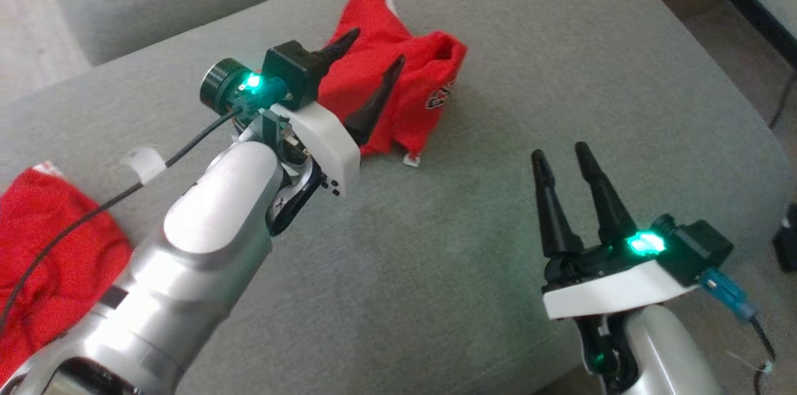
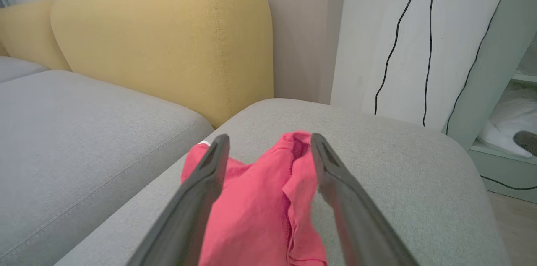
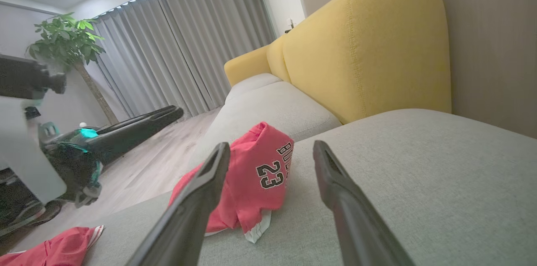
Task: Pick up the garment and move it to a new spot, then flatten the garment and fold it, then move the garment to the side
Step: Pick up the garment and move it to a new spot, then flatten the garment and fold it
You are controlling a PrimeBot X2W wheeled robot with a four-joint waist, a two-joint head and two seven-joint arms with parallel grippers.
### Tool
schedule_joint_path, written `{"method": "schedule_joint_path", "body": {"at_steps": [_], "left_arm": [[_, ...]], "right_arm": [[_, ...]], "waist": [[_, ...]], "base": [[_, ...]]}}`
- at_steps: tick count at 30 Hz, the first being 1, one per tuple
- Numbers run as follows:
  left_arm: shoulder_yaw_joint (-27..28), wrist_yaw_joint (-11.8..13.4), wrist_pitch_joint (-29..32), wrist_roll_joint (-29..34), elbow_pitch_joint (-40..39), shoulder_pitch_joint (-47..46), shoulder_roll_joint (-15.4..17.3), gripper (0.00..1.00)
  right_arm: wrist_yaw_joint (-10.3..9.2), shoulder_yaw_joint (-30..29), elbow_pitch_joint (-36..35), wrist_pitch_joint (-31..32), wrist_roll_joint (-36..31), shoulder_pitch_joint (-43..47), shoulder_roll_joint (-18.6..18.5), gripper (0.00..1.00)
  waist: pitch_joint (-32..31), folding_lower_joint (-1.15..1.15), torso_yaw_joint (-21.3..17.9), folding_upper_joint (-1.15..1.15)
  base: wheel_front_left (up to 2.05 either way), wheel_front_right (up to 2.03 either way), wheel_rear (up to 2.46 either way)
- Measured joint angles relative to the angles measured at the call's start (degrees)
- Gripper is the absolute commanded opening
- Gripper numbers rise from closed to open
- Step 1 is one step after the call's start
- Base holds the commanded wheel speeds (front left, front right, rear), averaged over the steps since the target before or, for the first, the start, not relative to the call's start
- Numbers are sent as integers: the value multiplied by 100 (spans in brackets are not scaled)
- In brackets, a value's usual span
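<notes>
Left gripper (image 1: pixel 373 49), its two dark fingers spread apart and empty, straddles the crumpled red jersey with black-and-white lettering (image 1: pixel 423 80) heaped on the grey fabric sofa cushion (image 1: pixel 467 227). A pinch on one bunched fold would likely drag the heap rather than flatten it. Right gripper (image 1: pixel 560 152), fingers also apart, hangs well clear.
</notes>
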Motion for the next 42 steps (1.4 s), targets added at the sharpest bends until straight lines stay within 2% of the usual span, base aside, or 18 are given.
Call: {"method": "schedule_joint_path", "body": {"at_steps": [8, 10, 16, 19, 23, 26, 29, 35, 42], "left_arm": [[-54, 16, -163, -143, -448, 130, 308, 100], [51, 111, -258, -225, -582, 263, 396, 100], [436, 639, -737, -283, -1046, 859, 784, 100], [667, 1034, -1104, -310, -1261, 1375, 947, 100], [898, 1449, -1491, -498, -1477, 2325, 978, 100], [1100, 1675, -1612, -647, -1619, 3052, 880, 100], [1131, 1679, -1656, -644, -1725, 3466, 742, 100], [1247, 1672, -1662, -527, -1874, 3485, 580, 100], [1277, 1569, -1663, -379, -1874, 3486, 474, 100]], "right_arm": [[0, -347, 66, 0, -152, 18, 1, 100], [0, -471, 77, 0, -196, 32, 0, 100], [0, -732, 129, 0, -370, 179, 2, 100], [0, -801, 157, 0, -456, 270, 2, 100], [0, -895, 179, 0, -561, 362, 2, 100], [0, -956, 252, 0, -644, 428, 3, 100], [0, -1062, 289, 0, -683, 479, 5, 100], [0, -1414, 569, 0, -923, 457, 9, 100], [0, -1828, 1902, 1, -1183, -48, 9, 100]], "waist": [[-232, -1, 569, 0], [-285, -1, 742, 0], [-439, -1, 1286, 0], [-522, -1, 1543, 0], [-609, -1, 1865, 0], [-651, -1, 2079, 0], [-666, -1, 2281, 0], [-663, -1, 2510, 0], [-473, 0, 2582, 0]], "base": [[0, 0, 0], [0, 0, 0], [0, 0, 0], [0, 0, 0], [0, 0, 0], [0, 0, 0], [0, 0, 0], [0, 0, 0], [0, 0, 0]]}}
